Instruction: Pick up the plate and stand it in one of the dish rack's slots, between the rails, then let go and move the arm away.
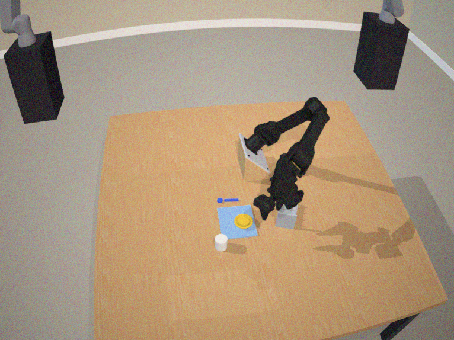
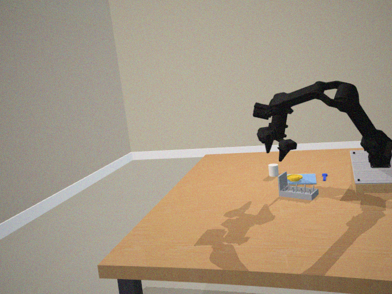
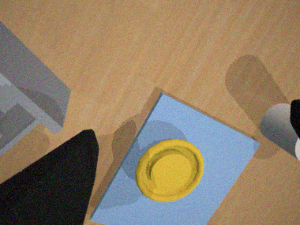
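Note:
The yellow plate (image 1: 243, 221) (image 2: 294, 177) (image 3: 171, 173) lies flat on a thin light-blue board (image 1: 227, 214) (image 2: 310, 178) (image 3: 226, 153). The grey dish rack (image 1: 287, 220) (image 2: 297, 194) (image 3: 35, 76) stands beside the board, with thin upright rails and a tall wall at one end. In the top view the arm hides part of the rack. My gripper (image 1: 273, 214) (image 2: 274, 156) (image 3: 189, 125) is open and empty, high above the table near the rack. In the wrist view the plate shows between and below the two black fingers.
A white cylinder (image 1: 220, 243) (image 2: 273, 170) (image 3: 278, 121) stands by the board's corner. A small blue spoon-like thing (image 1: 231, 199) (image 2: 324, 176) lies on the board's other side, towards the arm's base plate (image 1: 258, 159) (image 2: 363, 175).

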Robot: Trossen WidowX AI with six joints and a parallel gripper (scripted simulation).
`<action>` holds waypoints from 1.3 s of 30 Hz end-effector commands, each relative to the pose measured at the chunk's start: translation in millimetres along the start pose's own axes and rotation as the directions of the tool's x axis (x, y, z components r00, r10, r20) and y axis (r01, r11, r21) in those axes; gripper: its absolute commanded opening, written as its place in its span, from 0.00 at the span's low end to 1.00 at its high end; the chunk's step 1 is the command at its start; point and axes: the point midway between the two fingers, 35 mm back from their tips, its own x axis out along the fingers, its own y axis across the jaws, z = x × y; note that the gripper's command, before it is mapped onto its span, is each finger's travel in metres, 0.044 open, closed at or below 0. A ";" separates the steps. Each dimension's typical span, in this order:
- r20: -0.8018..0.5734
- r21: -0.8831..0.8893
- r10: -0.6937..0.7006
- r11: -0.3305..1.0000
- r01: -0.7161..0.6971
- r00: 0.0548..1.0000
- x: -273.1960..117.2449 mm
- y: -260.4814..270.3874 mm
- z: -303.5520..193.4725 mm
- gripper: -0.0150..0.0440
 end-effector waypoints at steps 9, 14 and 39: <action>-0.064 0.387 0.118 0.918 -0.085 0.991 -22.9 -26.4 -56.1 0.93; -0.066 0.528 0.178 0.841 -0.117 0.982 -33.7 -32.3 -78.2 0.93; -0.045 0.686 0.261 0.710 -0.160 0.964 59.9 -2.4 -103.7 0.93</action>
